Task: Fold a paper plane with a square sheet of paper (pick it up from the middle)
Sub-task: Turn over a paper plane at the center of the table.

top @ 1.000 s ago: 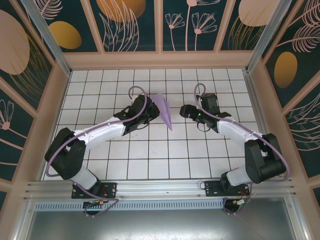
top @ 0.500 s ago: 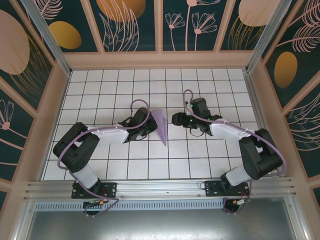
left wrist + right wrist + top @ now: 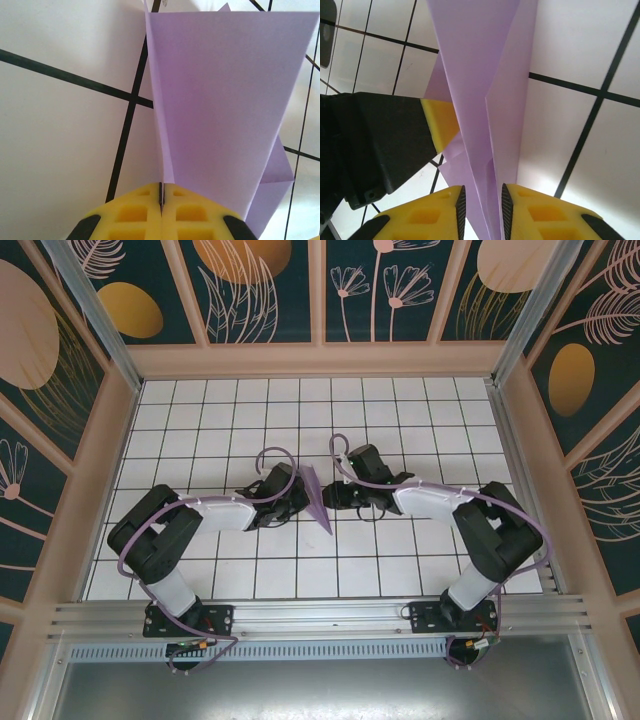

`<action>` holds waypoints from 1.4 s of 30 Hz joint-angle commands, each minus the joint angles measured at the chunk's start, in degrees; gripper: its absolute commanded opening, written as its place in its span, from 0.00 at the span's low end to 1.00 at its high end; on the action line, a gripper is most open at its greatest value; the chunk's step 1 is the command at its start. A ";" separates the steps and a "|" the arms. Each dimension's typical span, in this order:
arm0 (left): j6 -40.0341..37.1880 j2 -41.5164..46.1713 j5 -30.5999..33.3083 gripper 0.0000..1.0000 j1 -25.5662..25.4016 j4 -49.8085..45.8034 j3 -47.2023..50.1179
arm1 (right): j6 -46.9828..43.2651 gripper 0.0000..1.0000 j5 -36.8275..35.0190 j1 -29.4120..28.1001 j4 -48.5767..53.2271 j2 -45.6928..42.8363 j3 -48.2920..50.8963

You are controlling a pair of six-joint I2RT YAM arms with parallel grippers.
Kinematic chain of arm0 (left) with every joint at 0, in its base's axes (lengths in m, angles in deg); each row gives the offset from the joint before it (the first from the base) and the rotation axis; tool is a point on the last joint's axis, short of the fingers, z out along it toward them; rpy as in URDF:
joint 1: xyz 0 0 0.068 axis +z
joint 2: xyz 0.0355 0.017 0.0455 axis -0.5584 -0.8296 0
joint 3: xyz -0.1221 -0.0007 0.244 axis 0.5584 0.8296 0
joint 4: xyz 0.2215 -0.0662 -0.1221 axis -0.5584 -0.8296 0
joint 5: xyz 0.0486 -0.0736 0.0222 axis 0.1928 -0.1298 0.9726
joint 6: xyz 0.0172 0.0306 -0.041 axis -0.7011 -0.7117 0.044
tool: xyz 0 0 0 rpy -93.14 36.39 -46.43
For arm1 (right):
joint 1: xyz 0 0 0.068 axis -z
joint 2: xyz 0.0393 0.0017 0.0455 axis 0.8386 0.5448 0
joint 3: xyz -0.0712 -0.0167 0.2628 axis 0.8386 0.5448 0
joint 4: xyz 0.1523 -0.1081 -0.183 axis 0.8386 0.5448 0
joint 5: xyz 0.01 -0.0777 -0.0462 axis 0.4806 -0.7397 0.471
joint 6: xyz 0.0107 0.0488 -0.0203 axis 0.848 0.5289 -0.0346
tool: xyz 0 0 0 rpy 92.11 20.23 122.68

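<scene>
The paper plane [image 3: 318,502] stands edge-up at mid-tabletop [image 3: 300,580], pinched in the fully closed left gripper [image 3: 161,192]. The right gripper [image 3: 483,200] narrowly brackets its fold; whether it has contact I cannot tell. Opposed pulling could tear the paper or open the creases.

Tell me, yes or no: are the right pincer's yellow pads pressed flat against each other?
No: in the right wrist view the right pincer shows its yellow pads apart, the paper plane running between them.
</scene>
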 commanded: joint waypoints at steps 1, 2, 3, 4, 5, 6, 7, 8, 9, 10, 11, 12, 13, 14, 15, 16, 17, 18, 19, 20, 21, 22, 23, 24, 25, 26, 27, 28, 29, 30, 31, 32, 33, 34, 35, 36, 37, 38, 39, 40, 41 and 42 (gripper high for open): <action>0.65 -0.75 0.66 0.00 -0.05 0.33 -0.39 | -1.26 0.27 1.66 -0.70 -0.70 1.68 -2.18; 0.75 -0.74 0.65 0.00 -0.01 0.33 -0.37 | -1.40 0.26 1.90 -0.83 -0.66 2.01 -2.48; 0.70 -0.79 0.63 0.00 -0.03 0.33 -0.42 | -1.55 0.26 2.09 -0.99 -0.66 2.26 -2.63; 0.68 -0.74 0.64 0.00 -0.06 0.30 -0.34 | -1.70 0.26 2.10 -1.11 -0.58 2.55 -2.84; 0.66 -0.74 0.60 0.00 -0.02 0.33 -0.29 | -1.70 0.26 2.10 -1.31 -0.48 2.85 -3.09; 0.67 -0.74 0.65 0.00 -0.08 0.28 -0.28 | -1.77 0.25 2.18 -1.42 -0.50 3.06 -3.34; 0.66 -0.75 0.65 0.00 -0.01 0.29 -0.44 | -1.84 0.24 2.07 -1.48 -0.37 3.34 -3.49; 0.77 -0.74 0.65 0.00 -0.06 0.33 -0.42 | -1.76 0.24 1.64 -1.54 -0.18 3.56 -3.58; 0.77 -0.79 0.64 0.00 -0.08 0.29 -0.37 | -1.75 0.24 1.34 -1.53 -0.05 3.75 -3.69; 0.79 -0.76 0.59 0.00 -0.07 0.22 -0.45 | -1.75 0.24 0.89 -1.53 0.22 4.08 -3.92; 0.67 -0.74 0.57 0.00 -0.06 0.22 -0.49 | -1.75 0.24 0.17 -1.56 0.54 4.35 -4.08; 0.75 -0.74 0.52 0.00 -0.02 0.22 -0.48 | -1.75 0.24 -0.32 -1.51 0.87 4.60 -4.14; 0.77 -0.75 0.57 0.00 -0.05 0.15 -0.50 | -1.75 0.24 -0.89 -1.53 1.19 4.86 -4.31; 0.78 -0.78 0.56 0.00 -0.09 0.11 -0.51 | -1.75 0.25 -1.38 -1.54 1.52 5.13 -4.43; 0.69 -0.75 0.56 0.00 -0.06 0.14 -0.54 | -1.80 0.25 -1.44 -1.53 1.56 5.22 -4.48; 0.62 -0.74 0.63 0.00 -0.05 0.07 -0.48 | -1.84 0.27 -1.58 -1.54 1.63 5.42 -4.60; 0.62 -0.74 0.65 0.00 -0.03 0.00 -0.50 | -1.76 0.28 -1.79 -1.54 1.70 5.50 -4.60; 0.69 -0.76 0.65 0.00 -0.07 -0.03 -0.54 | -1.83 0.29 -1.93 -1.58 1.86 5.66 -4.79; 0.64 -0.75 0.64 0.00 -0.07 -0.03 -0.55 | -1.92 0.30 -2.00 -1.62 2.02 5.90 -4.91; 0.62 -0.80 0.58 0.00 -0.02 -0.03 -0.59 | -1.93 0.31 -2.15 -1.58 2.23 6.20 -5.16; 0.61 -0.75 0.58 0.00 -0.01 -0.11 -0.64 | -1.93 0.32 -2.28 -1.63 2.48 6.60 -5.38; 0.67 -0.78 0.57 0.00 -0.02 -0.11 -0.59 | -1.99 0.33 -2.38 -1.66 2.69 6.83 -5.51; 0.69 -0.80 0.60 0.00 -0.03 -0.15 -0.73 | -2.06 0.34 -2.47 -1.71 2.88 7.19 -5.60; 0.65 -0.78 0.63 0.00 -0.03 -0.20 -0.75 | -2.10 0.35 -2.42 -1.80 3.03 7.33 -5.55; 0.59 -0.78 0.60 0.00 -0.03 -0.22 -0.74 | -2.19 0.37 -2.38 -1.86 3.05 7.38 -5.60; 0.66 -0.79 0.57 0.00 -0.02 -0.27 -0.72 | -2.27 0.38 -2.38 -1.97 3.22 7.34 -5.56; 0.62 -0.75 0.55 0.00 -0.04 -0.20 -0.85 | -2.28 0.39 -2.46 -2.06 3.36 7.34 -5.61; 0.68 -0.75 0.54 0.00 -0.09 -0.24 -0.89 | -2.36 0.40 -2.34 -2.13 3.48 7.27 -5.56; 0.64 -0.79 0.55 0.00 0.00 -0.22 -0.82 | -2.34 0.40 -1.93 -2.15 3.51 7.24 -5.61; 0.63 -0.76 0.57 0.00 0.05 -0.26 -0.90 | -2.37 0.40 -1.40 -2.15 3.65 7.32 -5.52; 0.59 -0.74 0.57 0.00 0.00 -0.20 -0.98 | -2.50 0.40 -0.73 -2.28 3.80 7.31 -5.44; 0.62 -0.75 0.54 0.00 0.01 -0.33 -0.99 | -2.54 0.40 -0.07 -2.32 3.80 7.20 -5.12; 0.62 -0.74 0.57 0.00 0.06 -0.30 -0.98 | -2.54 0.40 0.27 -2.46 3.75 7.03 -4.78; 0.63 -0.76 0.57 0.00 0.06 -0.27 -0.98 | -2.66 0.40 0.51 -2.66 3.67 6.78 -4.28; 0.65 -0.76 0.52 0.00 0.07 -0.20 -1.01 | -2.80 0.40 0.61 -2.87 3.77 6.51 -3.95; 0.62 -0.79 0.57 0.00 0.00 -0.23 -1.05 | -2.81 0.40 0.48 -3.10 3.91 6.29 -3.77; 0.65 -0.75 0.48 0.00 0.01 -0.05 -1.03 | -2.81 0.40 0.20 -3.28 4.06 6.16 -3.56; 0.68 -0.81 0.39 0.00 0.04 0.04 -1.01 | -2.80 0.40 -0.27 -3.42 4.21 6.07 -3.42; 0.70 -0.75 0.38 0.00 0.00 0.04 -0.98 | -2.81 0.40 -0.56 -3.51 4.31 6.06 -3.37; 0.68 -0.77 0.39 0.00 0.05 0.04 -0.96 | -2.81 0.40 -0.86 -3.58 4.34 5.91 -3.24; 0.67 -0.77 0.32 0.00 0.02 0.06 -0.98 | -2.72 0.40 -1.10 -3.66 4.38 5.93 -3.25; 0.69 -0.73 0.30 0.00 0.05 0.02 -0.99 | -2.72 0.40 -1.27 -3.71 4.32 5.95 -3.21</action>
